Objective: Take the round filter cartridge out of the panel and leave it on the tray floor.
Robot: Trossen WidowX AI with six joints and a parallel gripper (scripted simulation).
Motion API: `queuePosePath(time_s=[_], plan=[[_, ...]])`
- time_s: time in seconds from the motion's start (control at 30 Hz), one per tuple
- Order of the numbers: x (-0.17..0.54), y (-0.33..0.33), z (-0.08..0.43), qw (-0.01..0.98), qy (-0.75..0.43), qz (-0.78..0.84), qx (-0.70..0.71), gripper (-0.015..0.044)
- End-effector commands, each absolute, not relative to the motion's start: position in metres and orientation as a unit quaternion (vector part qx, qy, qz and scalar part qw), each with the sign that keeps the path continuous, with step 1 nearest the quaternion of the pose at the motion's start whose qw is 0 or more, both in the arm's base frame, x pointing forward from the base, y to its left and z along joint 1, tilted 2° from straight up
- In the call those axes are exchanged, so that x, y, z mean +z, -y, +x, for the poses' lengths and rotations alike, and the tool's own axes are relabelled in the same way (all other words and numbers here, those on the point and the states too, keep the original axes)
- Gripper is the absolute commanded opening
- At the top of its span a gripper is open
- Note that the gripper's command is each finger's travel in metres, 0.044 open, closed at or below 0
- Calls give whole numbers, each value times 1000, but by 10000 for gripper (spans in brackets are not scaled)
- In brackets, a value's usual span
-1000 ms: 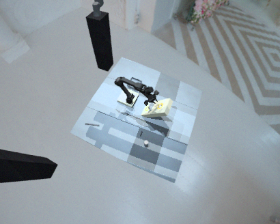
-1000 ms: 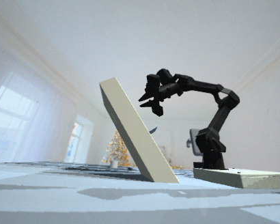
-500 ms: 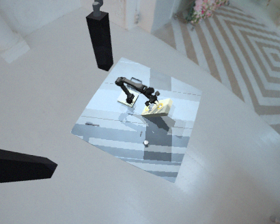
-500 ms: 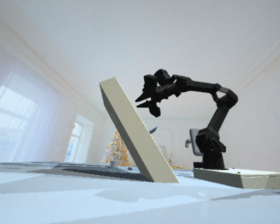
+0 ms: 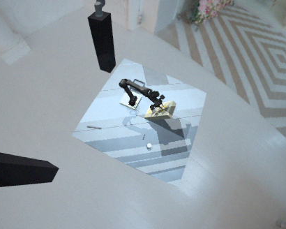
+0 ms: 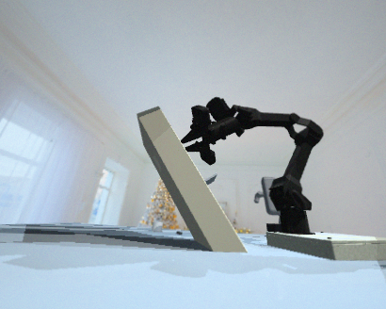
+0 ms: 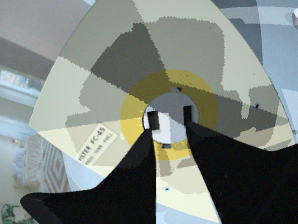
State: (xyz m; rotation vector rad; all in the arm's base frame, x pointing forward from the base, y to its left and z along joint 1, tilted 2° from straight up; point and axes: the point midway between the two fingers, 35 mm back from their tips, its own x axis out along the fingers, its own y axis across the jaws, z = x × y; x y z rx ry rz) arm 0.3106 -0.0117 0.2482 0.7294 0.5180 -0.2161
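The filter cartridge [image 7: 172,103] sits in the slanted service panel [image 6: 185,188] [image 7: 200,50], inside a yellow ring [image 7: 131,110]. Its round face is part grey, part white, with a dark slot [image 7: 153,120] on the left and another slot [image 7: 188,113] on the right. My gripper [image 7: 168,131] [image 6: 184,145] is partly open, with nothing between its fingers. In the wrist view its left tip overlaps the lower end of the left slot and its right tip lies at the lower end of the right one. The tips are close to the panel; contact cannot be told. I cannot make out the tray.
A label [image 7: 95,145] is on the panel, left of the ring. A grey piece [image 6: 212,179] juts out below my gripper. A small white round object [image 5: 148,146] and a thin rod [image 5: 94,127] lie on the table. Black pillars [image 5: 103,43] [image 5: 22,170] stand beyond the table.
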Motion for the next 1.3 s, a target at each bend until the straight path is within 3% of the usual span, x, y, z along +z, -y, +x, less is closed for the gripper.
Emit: queuePosePath(time_s=[0.0, 1.27], plan=[[238, 13, 317, 893, -256, 353, -110, 109], [234, 13, 322, 893, -256, 353, -110, 109]])
